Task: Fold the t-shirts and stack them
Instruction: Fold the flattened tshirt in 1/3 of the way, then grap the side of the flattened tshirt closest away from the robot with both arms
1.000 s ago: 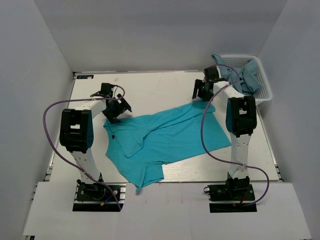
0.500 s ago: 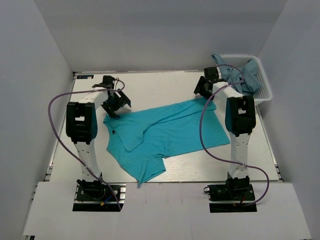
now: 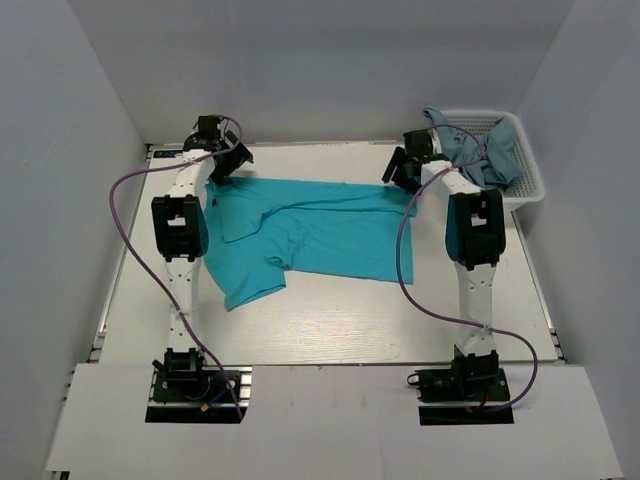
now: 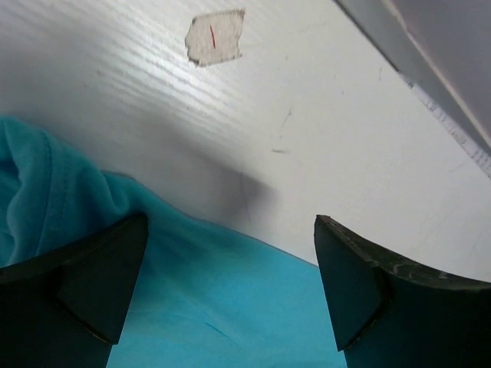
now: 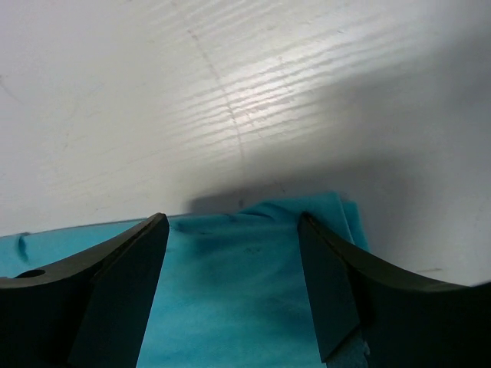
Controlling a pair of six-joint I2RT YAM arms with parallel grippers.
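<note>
Surface: white, carries everything.
Turquoise t-shirt: stretched out between the two claws, collar end under the left one, hem end under the right. One sleeve trails toward the arm bases.
Basket: just outboard of the right claw, holding grey-blue shirts.
Left claw: fingers wide apart, cloth below them, a bunched ridge by one finger.
Right claw: fingers apart, over the hem corner.
Tape patch: ahead of the left claw.
Judgement: spreading step. Smooth out that ridge and the trailing sleeve before any fold, and pinch only the top layer.
</note>
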